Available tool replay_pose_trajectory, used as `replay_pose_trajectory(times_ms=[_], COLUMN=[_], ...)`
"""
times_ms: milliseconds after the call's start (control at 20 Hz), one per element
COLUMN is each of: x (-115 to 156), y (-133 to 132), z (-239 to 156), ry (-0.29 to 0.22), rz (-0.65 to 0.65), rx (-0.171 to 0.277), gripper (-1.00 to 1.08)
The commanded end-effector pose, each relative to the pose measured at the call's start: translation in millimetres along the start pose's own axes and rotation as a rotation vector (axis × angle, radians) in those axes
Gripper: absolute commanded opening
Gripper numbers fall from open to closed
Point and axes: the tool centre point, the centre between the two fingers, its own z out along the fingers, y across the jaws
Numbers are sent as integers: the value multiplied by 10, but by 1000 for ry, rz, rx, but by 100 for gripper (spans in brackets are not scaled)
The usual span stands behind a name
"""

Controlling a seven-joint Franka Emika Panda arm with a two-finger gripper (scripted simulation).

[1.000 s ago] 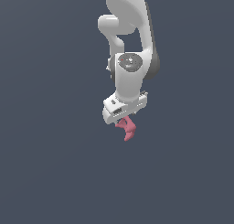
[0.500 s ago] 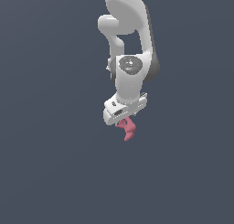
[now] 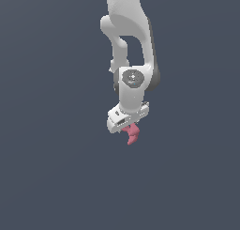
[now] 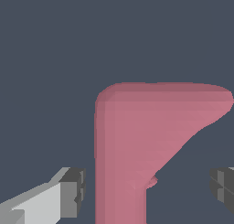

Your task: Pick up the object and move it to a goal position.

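The object [image 3: 132, 133] is a small pinkish-red piece with a hooked tip, sticking out just under my white gripper [image 3: 127, 126] in the exterior view. In the wrist view the object [image 4: 137, 141] fills the middle as a broad pink L-shape, standing between my gripper's [image 4: 148, 191] two fingers. One grey fingertip [image 4: 75, 191] sits a small gap away from the object's stem. The other fingertip [image 4: 223, 190] is far off on the opposite side. Neither pad touches the object, and the gripper is open.
A plain dark grey-blue surface [image 3: 51, 168] surrounds the arm on all sides. The white arm [image 3: 133, 41] rises above the gripper toward the picture's upper edge. No other objects, walls or goal marker show.
The wrist and hand have come down closer to the object in the last half second. The object has stayed where it was.
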Motion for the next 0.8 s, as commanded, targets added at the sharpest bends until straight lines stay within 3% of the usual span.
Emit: replay_pose_trajectory(times_ms=[0,50,750], x=[9,9,37], y=[5,5,11], z=[21,21,-6], ry=[1,1,1], rz=[0,0,0], rx=[-1,-1,-1], gripper=[100,-100,-100])
